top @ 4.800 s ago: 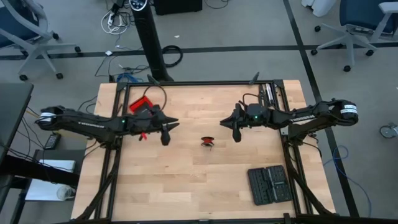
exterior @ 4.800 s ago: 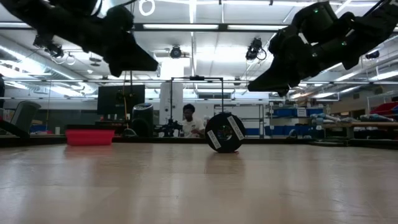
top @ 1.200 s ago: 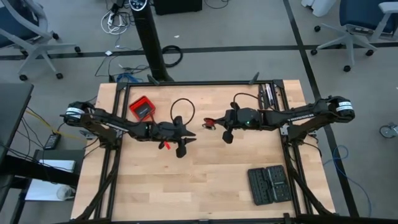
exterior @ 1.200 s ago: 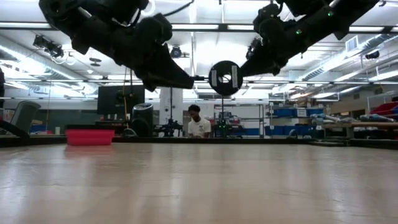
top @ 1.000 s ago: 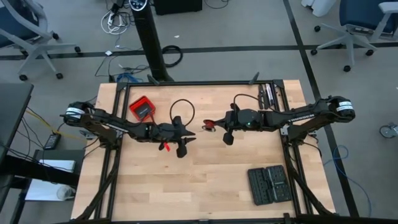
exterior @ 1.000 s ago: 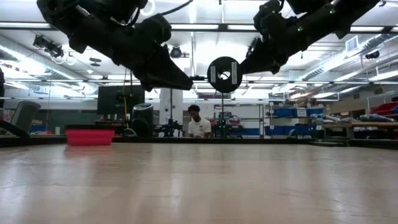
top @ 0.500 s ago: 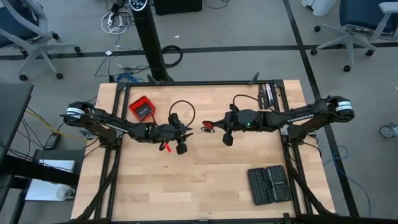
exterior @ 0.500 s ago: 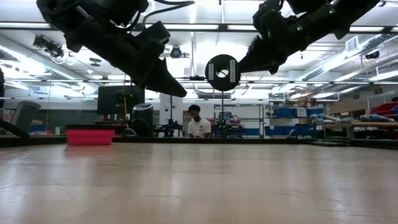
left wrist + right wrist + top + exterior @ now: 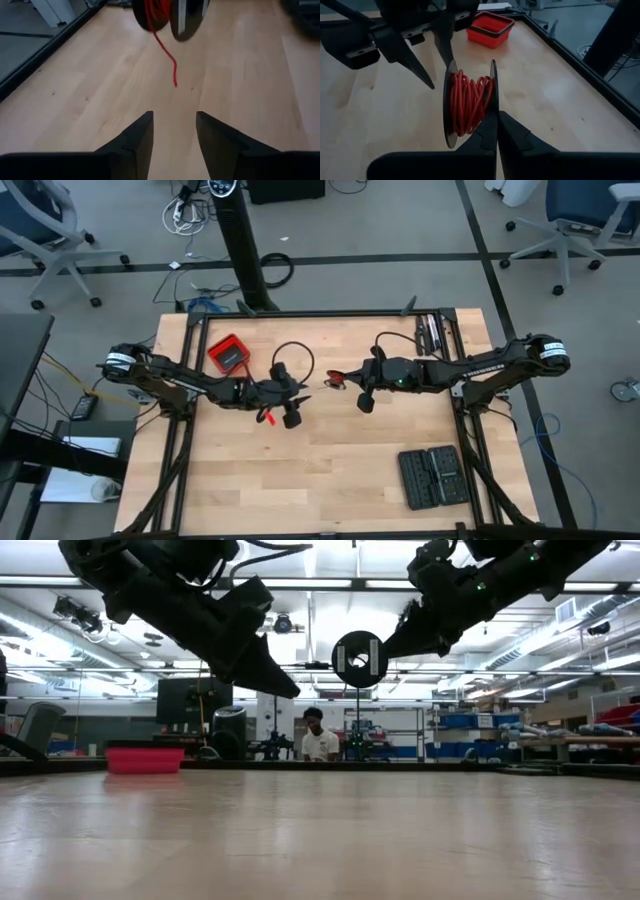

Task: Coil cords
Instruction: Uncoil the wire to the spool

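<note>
The cords are one thin red wire [image 9: 469, 102] wound on a black spool [image 9: 358, 658] that hangs in the air over the table's middle. My right gripper [image 9: 496, 134] is shut on the spool. A short loose end of the wire [image 9: 169, 57] dangles below the spool, touching nothing. My left gripper [image 9: 174, 131] is open just left of the spool, with its fingers pointing toward it, slanting down, and nothing between them. In the high view the spool [image 9: 335, 381] sits between my left gripper [image 9: 297, 396] and my right gripper [image 9: 347, 381]. My right gripper pinches the rim of one spool flange [image 9: 493, 118] between its two fingers. The fingers come from the table's right side, slanting a little down. The spool stands on edge with its axis level, lifted clear of the table.
A red square box with a black top [image 9: 228, 352] lies at the far left of the table. A black case [image 9: 432, 476] lies near the right front corner. A black cable loop [image 9: 293, 358] rises from my left arm. A person [image 9: 318, 740] sits in the room behind.
My left gripper has turned at the wrist and tipped its fingertips lower, a little nearer the spool. My right gripper has lifted the spool off the table into the air.
</note>
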